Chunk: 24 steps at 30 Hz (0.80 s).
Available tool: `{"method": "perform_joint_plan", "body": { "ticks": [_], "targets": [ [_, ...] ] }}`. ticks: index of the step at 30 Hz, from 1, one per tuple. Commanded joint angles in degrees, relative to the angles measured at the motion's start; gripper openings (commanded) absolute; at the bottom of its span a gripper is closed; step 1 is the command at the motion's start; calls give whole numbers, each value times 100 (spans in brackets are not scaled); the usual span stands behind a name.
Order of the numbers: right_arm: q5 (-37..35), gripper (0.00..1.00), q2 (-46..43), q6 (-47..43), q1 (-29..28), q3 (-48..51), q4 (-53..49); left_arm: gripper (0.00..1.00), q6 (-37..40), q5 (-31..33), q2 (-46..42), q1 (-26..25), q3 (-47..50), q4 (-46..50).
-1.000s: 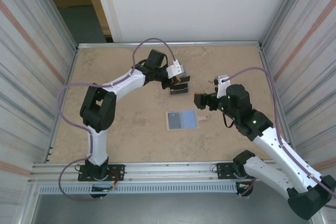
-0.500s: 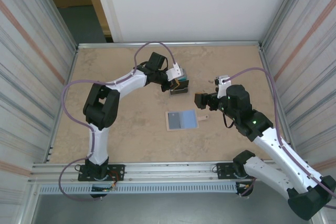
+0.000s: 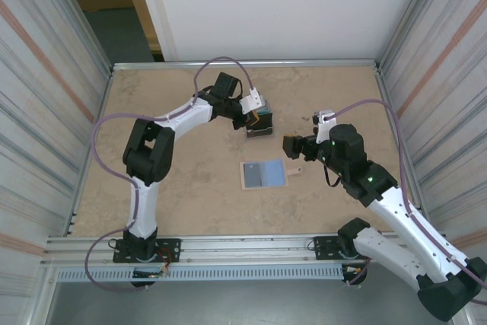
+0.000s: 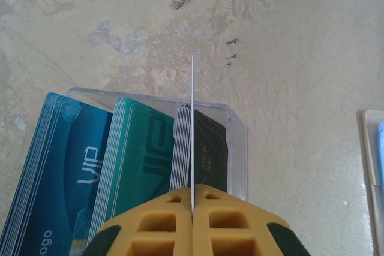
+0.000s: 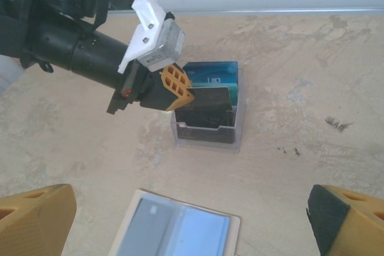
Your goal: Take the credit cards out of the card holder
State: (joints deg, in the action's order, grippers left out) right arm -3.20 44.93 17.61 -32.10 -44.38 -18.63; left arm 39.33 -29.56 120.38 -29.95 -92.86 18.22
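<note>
left wrist, lower left | "VIP" is printed in white, sideways, on the blue card (image 4: 60,172) | "ogo" can be made out near its bottom corner | teal card (image 4: 144,160): dark lettering, can't really be read tbh

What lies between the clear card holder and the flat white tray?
Nothing: the right wrist view shows bare table between card holder and tray.

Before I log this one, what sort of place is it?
Probably a lab test cell, not a home: a beige tabletop fenced by ribbed panel walls, and an aluminium rail along its near edge.
</note>
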Motion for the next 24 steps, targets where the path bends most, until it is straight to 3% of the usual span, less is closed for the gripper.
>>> {"method": "perform_joint_plan", "body": {
  "ticks": [1,8,15,24],
  "targets": [
    [-102,99,-86,116,54,67,-26,1,176,-175,170,34,-171,278],
    [-80,99,-94,128,54,77,-26,2,221,-90,236,44,-202,293],
    [-17,99,-98,137,54,72,-57,27,188,30,228,49,-209,252],
    [-11,99,37,299,55,-40,-69,28,68,60,-237,8,-7,159]
  ]
}}
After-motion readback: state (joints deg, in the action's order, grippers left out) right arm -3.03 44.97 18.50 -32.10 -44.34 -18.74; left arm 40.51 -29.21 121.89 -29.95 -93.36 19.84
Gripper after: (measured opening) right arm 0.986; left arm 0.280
